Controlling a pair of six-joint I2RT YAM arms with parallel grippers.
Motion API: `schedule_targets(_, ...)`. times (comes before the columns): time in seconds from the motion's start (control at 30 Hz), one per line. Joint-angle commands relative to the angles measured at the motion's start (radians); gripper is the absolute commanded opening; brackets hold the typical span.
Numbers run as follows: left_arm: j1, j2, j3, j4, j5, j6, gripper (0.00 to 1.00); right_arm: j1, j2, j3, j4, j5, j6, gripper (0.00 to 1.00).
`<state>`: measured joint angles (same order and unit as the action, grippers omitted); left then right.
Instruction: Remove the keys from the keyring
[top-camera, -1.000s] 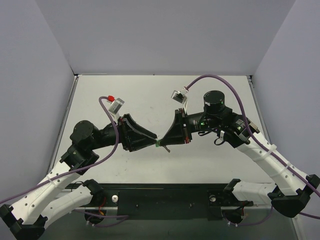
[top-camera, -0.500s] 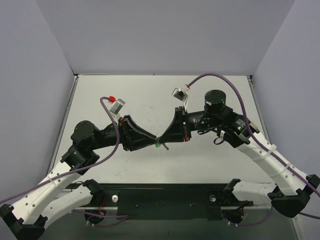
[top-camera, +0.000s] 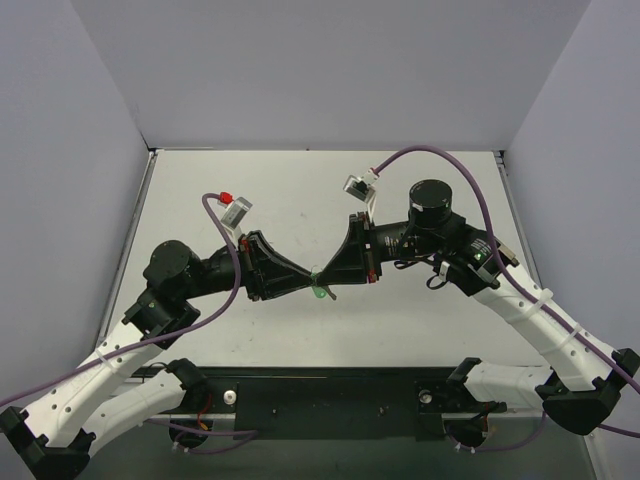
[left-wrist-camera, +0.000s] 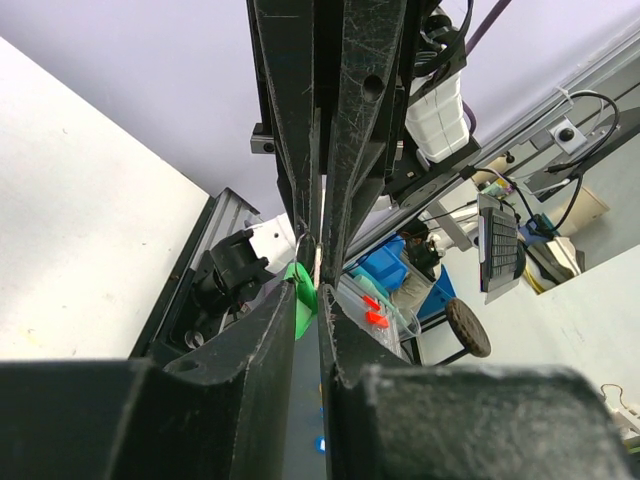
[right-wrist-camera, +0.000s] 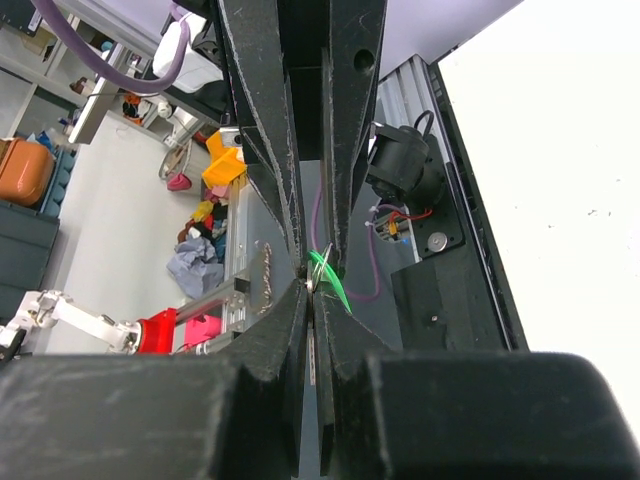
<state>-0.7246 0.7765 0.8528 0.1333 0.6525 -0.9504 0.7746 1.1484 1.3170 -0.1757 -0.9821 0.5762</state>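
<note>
Left gripper (top-camera: 306, 281) has barely moved over the last second. Its fingers are still closing on the green keyring (left-wrist-camera: 302, 300), which sits mid-air between them, well off the table (top-camera: 250, 190).

The green shows a little lower and clearer under the tips in the top view than a second ago. The meeting point sits mid-table, as before.

Right gripper (top-camera: 327, 281) has barely moved. It meets the left one tip to tip, fingers squeezed onto a sliver of bright metal at the ring end. I take that for the key (right-wrist-camera: 318, 282).

Read: this is small twisting or re-seating, not a pull-apart. Both tips are touching at the same spot, so key and ring look joined. Separation is not yet done.

Hard to make out:
- In the top view the whole joint is a green speck and the key is not resolvable.
- In both wrist views the fingers cover nearly everything. Only a thin metal loop and a green edge show in the slot.
- Can't tell whether the right side grips the key blade or the ring wire.
- Can't tell whether the ring's coil has opened at all.
</note>
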Motion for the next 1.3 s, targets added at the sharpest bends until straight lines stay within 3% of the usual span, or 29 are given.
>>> schedule_targets(0.0, 0.002, 0.003, 0.009, 0.051, -0.010, 0.009, 0.22, 0.015, -0.016, 0.018, 0.061, -0.009, 0.007, 0.00)
schedule_targets(0.23, -0.001, 0.010, 0.008, 0.052, -0.025, 0.001, 0.00, 0.022, -0.007, 0.014, 0.074, -0.003, 0.016, 0.00)
schedule_targets(0.53, -0.009, -0.008, 0.000, 0.058, -0.092, -0.001, 0.00, 0.028, -0.001, 0.008, 0.081, 0.043, 0.030, 0.00)
schedule_targets(0.7, -0.015, -0.016, 0.006, 0.063, -0.128, -0.005, 0.00, 0.028, -0.003, 0.005, 0.088, 0.062, 0.039, 0.13)
schedule_targets(1.0, -0.016, -0.019, 0.008, 0.055, -0.155, -0.001, 0.00, 0.028, -0.001, 0.004, 0.093, 0.074, 0.045, 0.16)
schedule_targets(1.03, -0.016, -0.019, 0.008, 0.054, -0.159, -0.001, 0.00, 0.026, -0.003, 0.004, 0.091, 0.072, 0.045, 0.18)
schedule_targets(1.07, -0.016, -0.020, 0.009, 0.055, -0.166, -0.001, 0.00, 0.026, -0.003, 0.005, 0.093, 0.079, 0.042, 0.27)
schedule_targets(1.27, -0.018, -0.028, 0.011, 0.057, -0.192, -0.008, 0.00, 0.026, -0.021, 0.016, 0.105, 0.169, 0.060, 0.40)
